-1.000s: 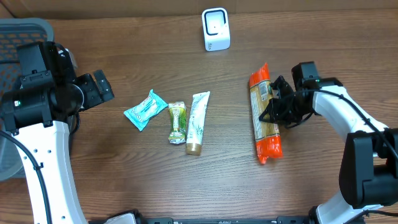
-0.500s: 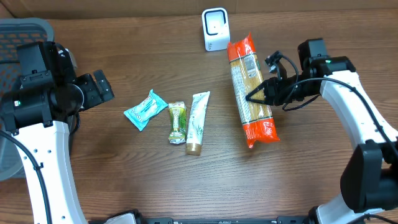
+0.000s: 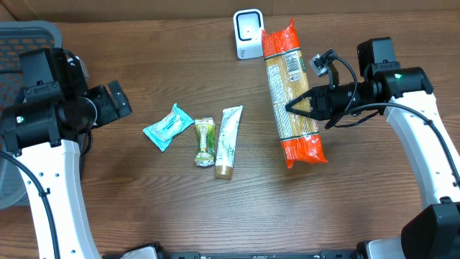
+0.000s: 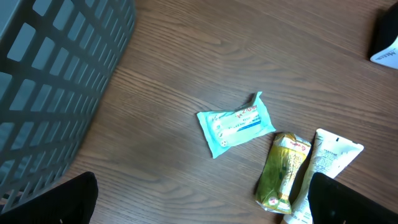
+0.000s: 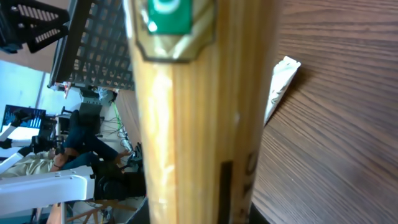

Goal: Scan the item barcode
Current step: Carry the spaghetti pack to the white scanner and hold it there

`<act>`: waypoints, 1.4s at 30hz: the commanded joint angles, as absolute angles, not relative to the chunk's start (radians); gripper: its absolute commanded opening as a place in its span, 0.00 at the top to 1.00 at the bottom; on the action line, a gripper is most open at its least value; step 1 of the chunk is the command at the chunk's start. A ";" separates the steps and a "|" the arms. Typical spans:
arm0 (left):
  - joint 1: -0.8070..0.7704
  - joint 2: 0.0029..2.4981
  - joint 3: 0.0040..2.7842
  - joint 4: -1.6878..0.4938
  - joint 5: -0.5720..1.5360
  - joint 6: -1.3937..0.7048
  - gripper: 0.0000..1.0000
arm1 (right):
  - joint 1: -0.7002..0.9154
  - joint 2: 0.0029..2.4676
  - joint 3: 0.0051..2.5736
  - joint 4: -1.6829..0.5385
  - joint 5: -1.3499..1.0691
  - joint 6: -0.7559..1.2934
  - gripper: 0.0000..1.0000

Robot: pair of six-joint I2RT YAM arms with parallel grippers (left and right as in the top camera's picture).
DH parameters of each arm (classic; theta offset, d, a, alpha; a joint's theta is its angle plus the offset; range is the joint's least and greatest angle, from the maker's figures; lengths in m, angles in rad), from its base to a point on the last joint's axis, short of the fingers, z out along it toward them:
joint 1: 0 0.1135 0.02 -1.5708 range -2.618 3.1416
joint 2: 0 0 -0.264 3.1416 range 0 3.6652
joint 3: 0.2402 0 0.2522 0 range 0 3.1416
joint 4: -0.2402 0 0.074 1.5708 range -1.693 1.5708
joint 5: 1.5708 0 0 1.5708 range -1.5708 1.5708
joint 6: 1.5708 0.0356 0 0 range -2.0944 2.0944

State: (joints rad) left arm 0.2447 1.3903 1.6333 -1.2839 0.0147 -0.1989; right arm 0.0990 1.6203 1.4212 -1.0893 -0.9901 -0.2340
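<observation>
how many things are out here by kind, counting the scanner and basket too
pasta pack: 1
teal packet: 1
green wrapper: 1
tube: 1
scanner: 1
basket: 1
total: 6

Four packaged goods, one scanner, one basket and two arms at one brown wooden counter point(image 3: 158, 208).
The goods are one of each kind: one long pasta packet with orange ends point(image 3: 291, 93), one flat teal foil sachet point(image 3: 167, 126), one small green and gold wrapped packet point(image 3: 205, 142) and one white squeeze tube with green print and a gold cap point(image 3: 228, 140). There is one small white box-shaped scanner point(image 3: 249, 34) and one grey plastic lattice basket point(image 3: 32, 30). Two white robot arms, the left arm point(image 3: 54, 187) and the right arm point(image 3: 420, 137), carry one black end effector each, two in all: the left end effector point(image 3: 121, 102) and the right end effector point(image 3: 293, 108).
</observation>
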 commanded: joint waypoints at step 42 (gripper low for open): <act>0.249 1.388 1.651 -1.282 0.019 -0.179 0.01 | 0.453 2.368 1.996 -0.085 0.894 -0.925 0.96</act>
State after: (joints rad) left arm 0.2447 1.3907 1.6333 -1.2839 0.0147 -0.1989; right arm 0.4522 2.3497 1.9614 -0.1921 0.7700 -0.7345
